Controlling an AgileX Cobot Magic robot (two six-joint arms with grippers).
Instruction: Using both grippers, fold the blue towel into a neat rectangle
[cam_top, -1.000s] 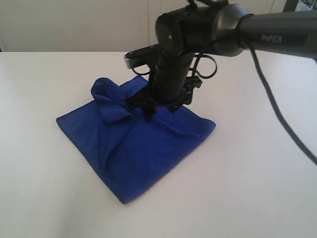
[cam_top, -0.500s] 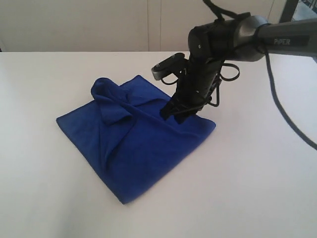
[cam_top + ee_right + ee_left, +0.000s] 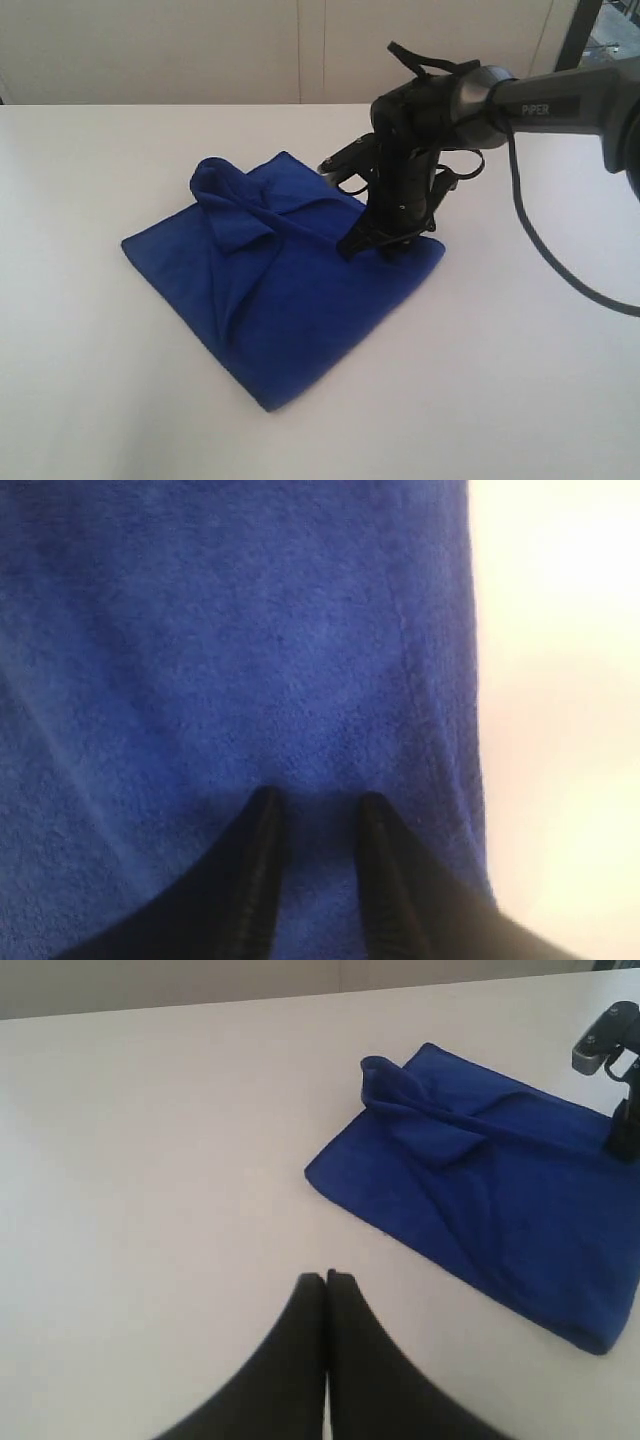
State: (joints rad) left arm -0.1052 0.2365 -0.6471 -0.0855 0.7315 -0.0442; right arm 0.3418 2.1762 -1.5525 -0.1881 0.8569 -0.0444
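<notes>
- the blue towel (image 3: 280, 290) lies on the white table (image 3: 100, 380), partly folded into a rough four-sided shape, with one corner pointing toward the exterior camera
- near its far left corner the cloth is bunched into a raised, rumpled hump (image 3: 225, 200), and long creases run from there across the top layer
- the right end effector (image 3: 378, 243) points down at the towel's right-hand corner, with its tips touching the cloth close to the edge
- in the right wrist view the right end effector (image 3: 318, 800) shows two black fingers (image 3: 262, 830) set narrowly apart, with blue cloth (image 3: 250, 630) filling the gap; i cannot tell whether any cloth is pinched
- in that same view the towel's edge runs just beside the fingers, with bare table past it
- the left end effector (image 3: 326, 1278) hangs over bare table, well apart from the towel (image 3: 500, 1210), with its two black fingers pressed tight together
- the right arm (image 3: 560, 95) reaches in from the right of the exterior view, and a black cable (image 3: 540, 250) hangs from it above the table
</notes>
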